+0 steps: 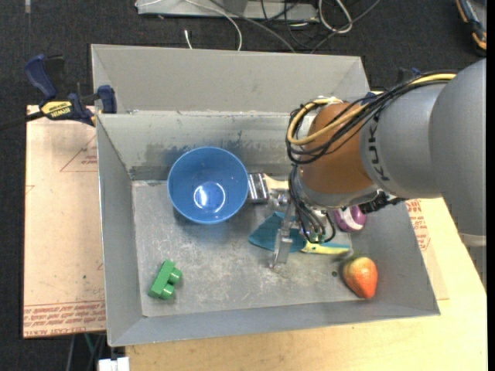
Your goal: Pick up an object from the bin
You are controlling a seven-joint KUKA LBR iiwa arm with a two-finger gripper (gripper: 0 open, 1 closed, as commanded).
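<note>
In your bin (116, 207), the arm (418, 145) had its jaws down just right of the bowl (207, 184), at a flat teal piece (265, 235) mid-floor. You could not tell whether they were clenched. This looked like the grasp step: next you needed a sure grip on the teal piece, then a lift.

The bin (201, 284) is matt grey metal, its floor scuffed and speckled. The blue bowl (207, 185), centre left, looks like glossy plastic and catches a bright highlight. The green block (165, 279), lower left, looks like smooth plastic. The arm's orange cover (332, 161), right of centre, has a soft sheen.
</note>
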